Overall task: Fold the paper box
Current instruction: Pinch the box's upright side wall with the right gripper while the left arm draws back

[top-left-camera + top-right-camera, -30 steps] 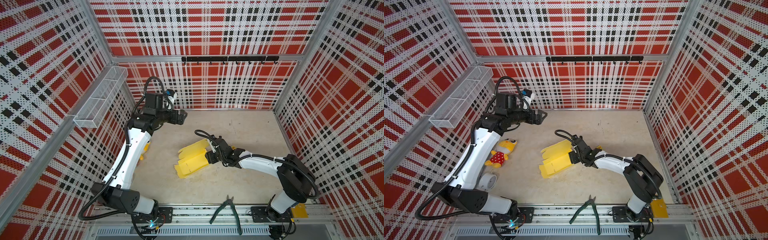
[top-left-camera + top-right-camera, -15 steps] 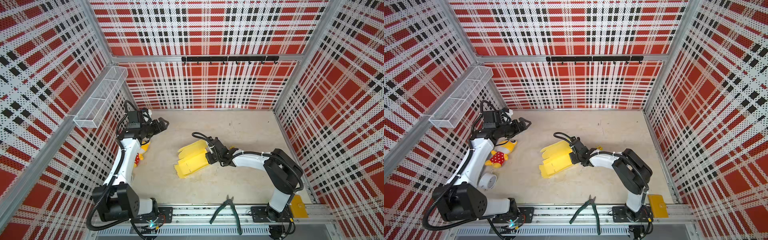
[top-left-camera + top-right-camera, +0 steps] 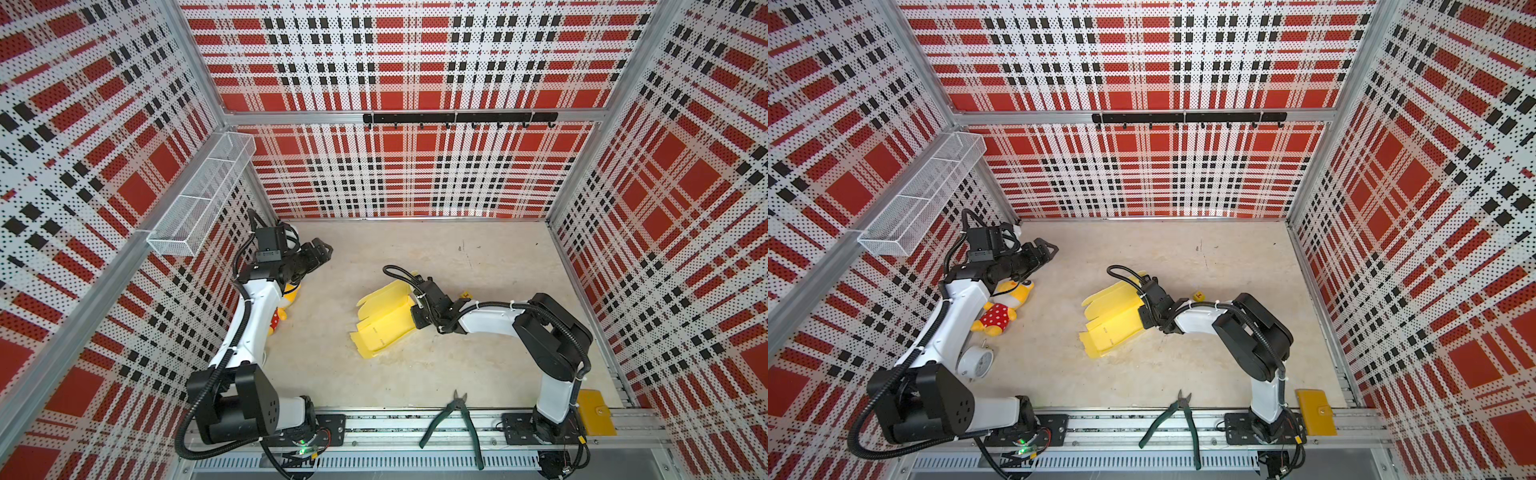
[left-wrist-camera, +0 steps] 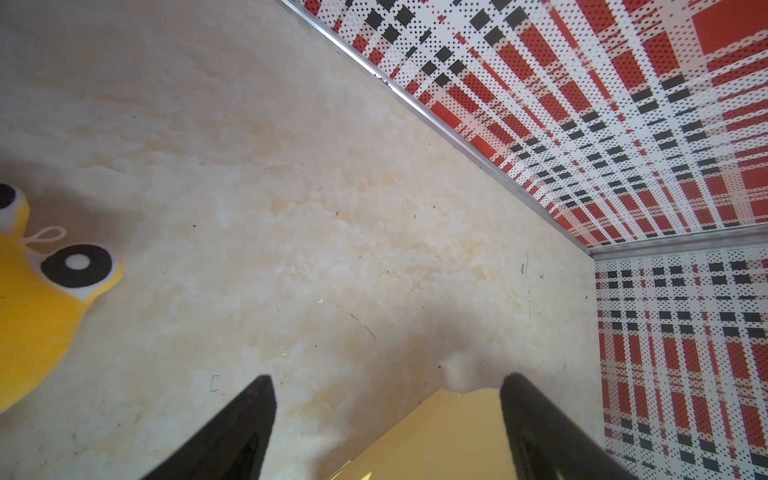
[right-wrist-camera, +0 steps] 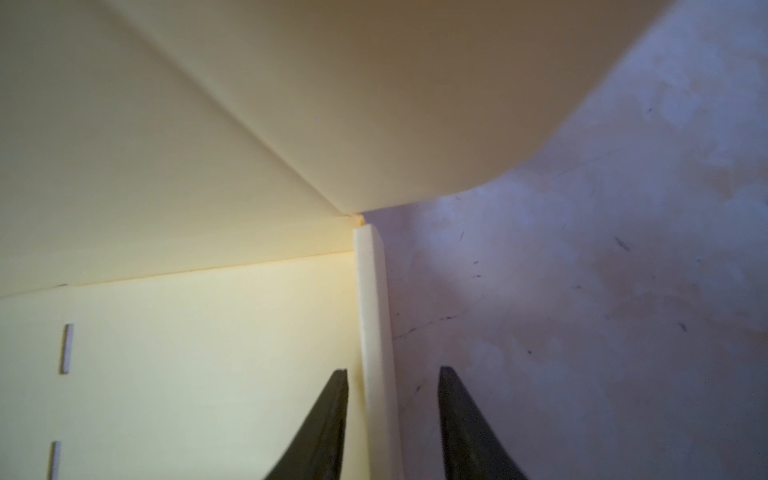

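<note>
The paper box [image 3: 384, 322] [image 3: 1111, 322] is a pale yellow die-cut sheet lying mid-floor, its far flaps curled upward. My right gripper [image 3: 415, 318] [image 3: 1142, 318] sits at its right edge. In the right wrist view the right gripper [image 5: 392, 370] stands open, straddling a narrow upright edge flap [image 5: 374, 316] of the box [image 5: 187, 353], with a gap on each side. My left gripper [image 3: 324, 250] [image 3: 1049, 249] hangs open near the back left, apart from the box. In the left wrist view its fingers [image 4: 257, 415] spread wide, with a pale yellow card corner [image 4: 449, 436] beyond them.
A yellow plush toy [image 3: 1000, 311] [image 4: 33, 324] and a white alarm clock [image 3: 976, 361] lie beside the left arm. A tiny yellow cube [image 3: 1198, 296] sits behind the right arm. Green pliers [image 3: 453, 419] and a yellow wallet [image 3: 594, 411] rest on the front rail. A wire basket [image 3: 199, 195] hangs on the left wall.
The left arm drew back from the back middle toward the left wall. The right gripper's jaws narrowed around the box's edge flap while its elbow folded in.
</note>
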`<state>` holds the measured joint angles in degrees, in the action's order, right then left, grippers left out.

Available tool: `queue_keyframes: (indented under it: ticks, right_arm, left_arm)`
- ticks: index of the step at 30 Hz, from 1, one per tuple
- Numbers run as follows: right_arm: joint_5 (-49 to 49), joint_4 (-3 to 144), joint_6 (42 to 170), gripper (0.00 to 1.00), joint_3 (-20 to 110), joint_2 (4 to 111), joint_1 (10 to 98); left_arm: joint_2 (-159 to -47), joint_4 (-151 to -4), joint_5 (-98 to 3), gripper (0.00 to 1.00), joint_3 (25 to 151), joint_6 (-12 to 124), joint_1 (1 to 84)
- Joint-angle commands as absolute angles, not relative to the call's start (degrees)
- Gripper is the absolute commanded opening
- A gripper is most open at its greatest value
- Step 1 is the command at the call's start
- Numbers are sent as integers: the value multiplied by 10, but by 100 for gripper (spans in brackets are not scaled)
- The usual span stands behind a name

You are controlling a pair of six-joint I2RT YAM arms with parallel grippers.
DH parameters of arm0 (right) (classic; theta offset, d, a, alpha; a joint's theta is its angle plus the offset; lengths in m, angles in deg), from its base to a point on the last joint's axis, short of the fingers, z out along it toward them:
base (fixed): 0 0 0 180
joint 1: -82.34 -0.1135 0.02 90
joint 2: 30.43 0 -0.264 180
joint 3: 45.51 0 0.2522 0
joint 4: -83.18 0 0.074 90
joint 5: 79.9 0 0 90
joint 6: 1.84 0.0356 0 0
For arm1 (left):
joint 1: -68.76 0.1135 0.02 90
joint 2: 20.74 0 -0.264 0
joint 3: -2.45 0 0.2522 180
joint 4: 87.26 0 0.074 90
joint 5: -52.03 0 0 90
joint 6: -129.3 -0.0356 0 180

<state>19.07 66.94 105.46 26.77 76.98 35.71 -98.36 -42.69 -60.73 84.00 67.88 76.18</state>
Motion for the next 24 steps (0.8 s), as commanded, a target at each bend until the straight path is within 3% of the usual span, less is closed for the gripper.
queue_keyframes:
  ticks: [1, 5, 7, 15, 21, 24]
  right_arm:
    - [202, 694, 1053, 29, 273, 784, 359]
    - [209, 695, 1045, 11, 269, 774, 364]
    - [219, 692, 1042, 8, 262, 762, 369]
    - [267, 665, 1062, 4, 191, 615, 421]
    - [324, 666, 1108, 0, 131, 509, 443]
    - [326, 648, 1123, 0, 132, 503, 444]
  left_arm:
    - [-979, -447, -597, 87, 833, 695, 765]
    - [-978, -446, -592, 86, 832, 688, 765]
    - [-978, -445, -587, 86, 831, 687, 765]
    - [-982, -477, -655, 78, 833, 688, 751]
    - [-1001, -528, -745, 76, 836, 696, 689]
    - [-1009, -537, -756, 62, 828, 706, 665]
